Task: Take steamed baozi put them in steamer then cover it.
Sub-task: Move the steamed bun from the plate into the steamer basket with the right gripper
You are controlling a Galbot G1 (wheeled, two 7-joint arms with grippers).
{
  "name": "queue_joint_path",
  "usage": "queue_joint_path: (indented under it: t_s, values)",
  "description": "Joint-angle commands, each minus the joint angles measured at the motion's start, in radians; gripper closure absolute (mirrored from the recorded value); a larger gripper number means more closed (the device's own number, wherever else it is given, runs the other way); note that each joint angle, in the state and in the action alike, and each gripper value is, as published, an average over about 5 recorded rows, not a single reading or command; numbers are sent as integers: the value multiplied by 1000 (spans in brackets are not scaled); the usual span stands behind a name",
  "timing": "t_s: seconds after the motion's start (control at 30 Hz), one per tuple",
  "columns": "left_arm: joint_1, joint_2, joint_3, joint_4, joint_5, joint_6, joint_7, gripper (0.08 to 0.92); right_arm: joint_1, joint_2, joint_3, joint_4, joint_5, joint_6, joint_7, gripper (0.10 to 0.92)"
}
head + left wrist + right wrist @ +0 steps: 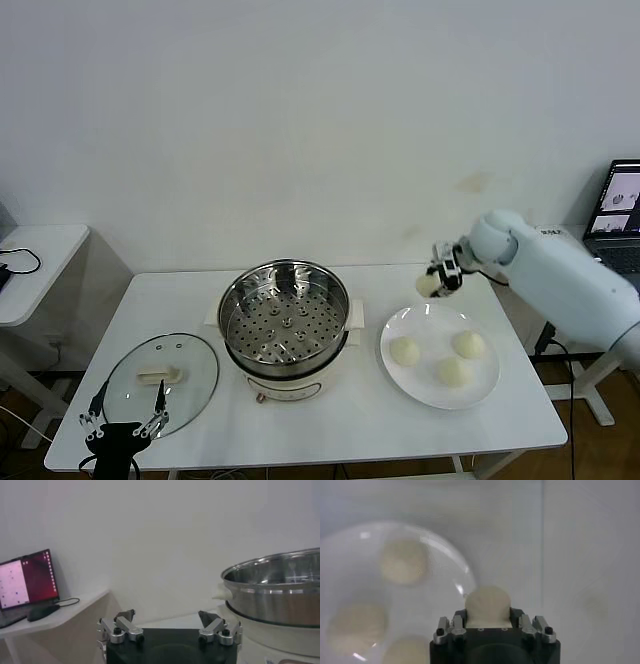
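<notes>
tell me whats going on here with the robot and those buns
The right gripper has its fingers shut on one baozi and holds it in the air above the far edge of the white plate, where three more buns lie. The steamer beside the plate stands open with its tray bare. The glass lid lies flat on the table by the left gripper, which waits open at the near edge.

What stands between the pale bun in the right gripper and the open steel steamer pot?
Nothing visible. The right gripper holds a pale cream bun above the round white plate's far edge. The shiny steel steamer pot sits uncovered to its left, its clear glass lid lying aside.
</notes>
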Motion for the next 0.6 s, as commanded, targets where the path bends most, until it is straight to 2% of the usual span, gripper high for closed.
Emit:
queue_joint_path:
  t_s: [0.03, 0.3, 0.6]
  values:
    - [-1, 0, -1, 2, -3, 2, 1, 177, 221, 22, -133, 83, 177, -9, -1, 482]
    - [-11, 0, -13, 11, -8, 2, 2, 177, 293, 249, -203, 19, 248, 46, 24, 482]
    - [-5, -7, -38, 10, -12, -2, 3, 177, 250, 484, -264, -87, 210, 171, 48, 482]
